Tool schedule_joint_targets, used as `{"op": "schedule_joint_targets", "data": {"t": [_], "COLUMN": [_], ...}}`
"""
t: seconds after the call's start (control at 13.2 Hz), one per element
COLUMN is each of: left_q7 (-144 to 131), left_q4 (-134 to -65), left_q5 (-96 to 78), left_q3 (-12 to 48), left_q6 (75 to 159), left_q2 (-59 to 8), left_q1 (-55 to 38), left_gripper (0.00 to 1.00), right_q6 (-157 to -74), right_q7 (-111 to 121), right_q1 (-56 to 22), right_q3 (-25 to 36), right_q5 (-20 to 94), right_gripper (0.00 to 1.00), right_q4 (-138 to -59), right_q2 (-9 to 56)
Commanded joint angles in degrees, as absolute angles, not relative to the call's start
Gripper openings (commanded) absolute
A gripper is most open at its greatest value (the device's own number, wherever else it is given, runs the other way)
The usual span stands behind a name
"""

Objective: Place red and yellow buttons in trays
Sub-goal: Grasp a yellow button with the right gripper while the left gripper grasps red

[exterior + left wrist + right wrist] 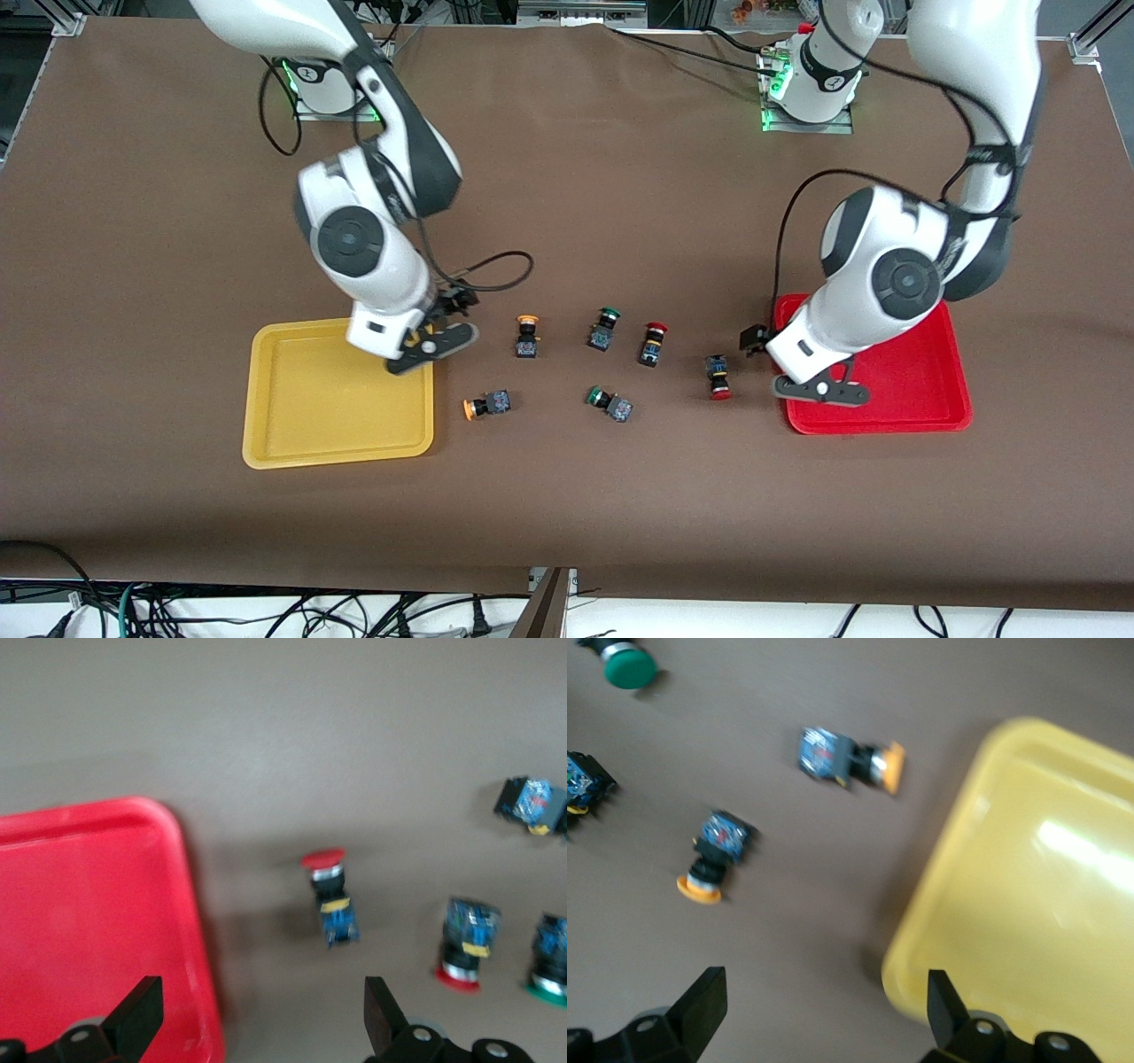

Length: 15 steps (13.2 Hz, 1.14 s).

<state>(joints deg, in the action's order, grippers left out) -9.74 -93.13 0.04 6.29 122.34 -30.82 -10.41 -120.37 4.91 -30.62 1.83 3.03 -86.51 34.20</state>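
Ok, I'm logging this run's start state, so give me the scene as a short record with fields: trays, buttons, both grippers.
yellow tray: empty, toward the right arm's end
red tray: empty, toward the left arm's end
yellow buttons: two on the table, one farther from the front camera, one nearer
red buttons: two on the table, one farther, one beside the red tray
green buttons: two, between the others
right gripper: open, over the yellow tray's edge
left gripper: open, over the red tray's edge
placed: none yet

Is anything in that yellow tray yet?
Empty. The yellow tray shows only bare floor; both yellow buttons sit on the table beside it.
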Motion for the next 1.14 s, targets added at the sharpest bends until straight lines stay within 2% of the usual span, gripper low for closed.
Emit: {"op": "schedule_joint_targets", "data": {"t": [0.0,0.23,0.45,0.83,0.91,0.98,1.06], "left_q7": [-9.5,-9.8,-11.5,-14.9,-14.9,-14.9,-14.9], "left_q4": [-92.5,-94.0,-96.2,-103.1,-103.8,-103.9,-103.9], "left_q5": [-0.3,-0.3,-0.3,-0.2,-0.1,-0.1,-0.1], "left_q3": [6.2,6.2,6.2,6.2,6.2,6.2,6.2], "left_q6": [127.6,134.2,138.2,145.6,146.7,146.7,146.7], "left_q2": [-35.2,-37.7,-38.9,-38.9,-38.9,-38.8,-38.7], "left_q1": [-11.7,-12.4,-14.1,-15.2,-15.2,-15.2,-15.2], "left_gripper": [1.00,1.00,1.00,1.00,0.88,0.48,0.25], "right_q6": [-130.8,-140.7,-141.2,-142.0,-142.2,-142.9,-143.9], "right_q7": [20.3,38.5,46.7,51.5,51.5,51.6,51.6], "right_q1": [-30.3,-30.1,-30.2,-30.7,-30.7,-30.7,-30.6], "right_q3": [1.6,1.8,1.9,1.9,1.9,1.9,1.9], "right_q5": [3.0,2.8,2.7,1.8,1.8,1.8,1.8], "right_gripper": [1.00,1.00,1.00,1.00,1.00,1.00,1.00], "right_q4": [-84.8,-84.1,-77.4,-72.5,-72.4,-72.4,-72.4], "right_q2": [40.6,45.8,50.8,54.9,55.3,55.6,56.3]}}
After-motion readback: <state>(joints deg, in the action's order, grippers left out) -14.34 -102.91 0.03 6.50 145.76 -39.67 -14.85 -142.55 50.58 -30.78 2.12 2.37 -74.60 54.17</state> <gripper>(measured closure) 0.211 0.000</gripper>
